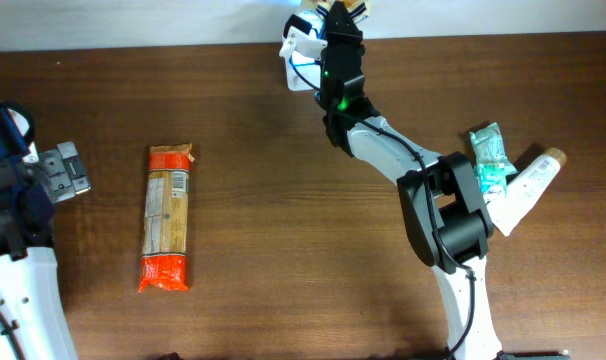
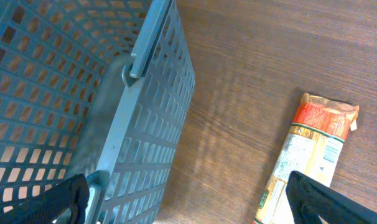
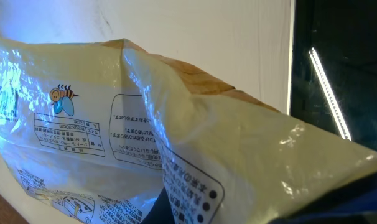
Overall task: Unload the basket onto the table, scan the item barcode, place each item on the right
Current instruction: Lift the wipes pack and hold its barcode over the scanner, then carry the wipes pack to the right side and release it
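The right gripper (image 1: 335, 22) is clamping a clear printed plastic bag (image 3: 195, 143) in narrow jaws. It is presenting the bag at the table's (image 1: 283, 250) 12 o'clock edge, so the scanning step appears to be under way. The left gripper (image 1: 65, 172) is standing wide and empty at 9 o'clock. The next move is likely calling for opening the right gripper to let go of the bag.

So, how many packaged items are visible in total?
4: orange pack at table left; teal packet and white tube at right; clear bag in the right gripper. The basket may hide more.
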`<state>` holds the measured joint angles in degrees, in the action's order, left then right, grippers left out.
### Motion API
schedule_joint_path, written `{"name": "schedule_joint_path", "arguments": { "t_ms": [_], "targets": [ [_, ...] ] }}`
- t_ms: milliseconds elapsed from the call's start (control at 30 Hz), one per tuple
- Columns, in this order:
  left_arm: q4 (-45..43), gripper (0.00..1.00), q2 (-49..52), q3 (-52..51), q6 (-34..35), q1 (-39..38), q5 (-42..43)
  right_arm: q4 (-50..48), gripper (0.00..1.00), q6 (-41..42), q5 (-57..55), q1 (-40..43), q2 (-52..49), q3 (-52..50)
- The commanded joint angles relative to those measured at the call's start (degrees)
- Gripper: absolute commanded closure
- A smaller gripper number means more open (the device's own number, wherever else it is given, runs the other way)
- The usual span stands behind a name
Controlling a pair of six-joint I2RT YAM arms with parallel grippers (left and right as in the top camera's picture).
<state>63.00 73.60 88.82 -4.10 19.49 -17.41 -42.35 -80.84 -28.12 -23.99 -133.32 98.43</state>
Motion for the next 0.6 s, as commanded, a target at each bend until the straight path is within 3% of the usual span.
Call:
{"name": "schedule_joint_path", "arguments": {
  "t_ms": [0,333,467,500,567],
  "targets": [
    [-0.09,0.01,-0.24,0.31,-0.74,0.17,-0.42,-0.94,0.96,0.02,0.74,0.28,-0.13,1.05],
    [-0.09,0.01,-0.24,0.31,-0.72,0.17,-0.42,-1.11,0.96,0.46,-0.22,-0.04,3.69,1.05],
    [-0.09,0.01,-0.24,0.31,-0.72,0.17,-0.42,17.88,0.96,16.76,-1.01,-0.04,15.69,1.05],
    [-0.09,0.01,-0.24,0.31,-0.72,0.17,-0.42,29.7,0.96,27.8,-0.72,-0.02,22.08,1.05],
    [-0.09,0.01,-0.24,0.31,-0.74,0.17,-0.42,40.22,0.96,40.06,0.28,-0.02,28.63,1.05]
  ]
}}
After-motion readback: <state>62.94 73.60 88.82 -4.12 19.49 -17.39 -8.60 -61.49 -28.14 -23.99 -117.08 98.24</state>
